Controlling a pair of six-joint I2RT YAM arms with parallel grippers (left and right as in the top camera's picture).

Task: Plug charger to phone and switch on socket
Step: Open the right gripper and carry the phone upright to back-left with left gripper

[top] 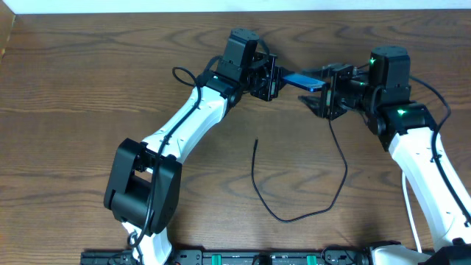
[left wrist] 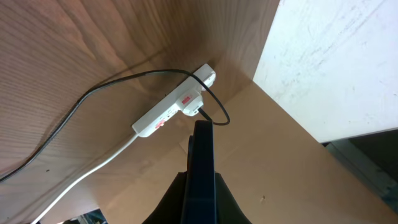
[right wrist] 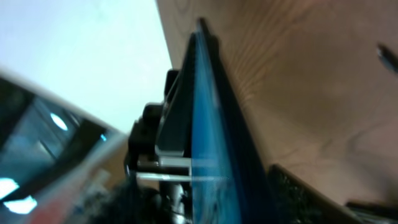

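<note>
The left tool is closed on one end of the slim blue-screened phone, holding it above the brown wooden desk. The right tool stands open at the other end. The thin black charger cable lies on the desk.

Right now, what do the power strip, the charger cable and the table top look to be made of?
Power strip: likely moulded plastic, white, smooth, faintly glossy shell with red marks. Charger cable: thin, black, lying in a loose curve, so probably a soft rubbery or plastic sheath. Table: brown grain pattern, matte; real wood or laminate, I cannot tell.
</note>
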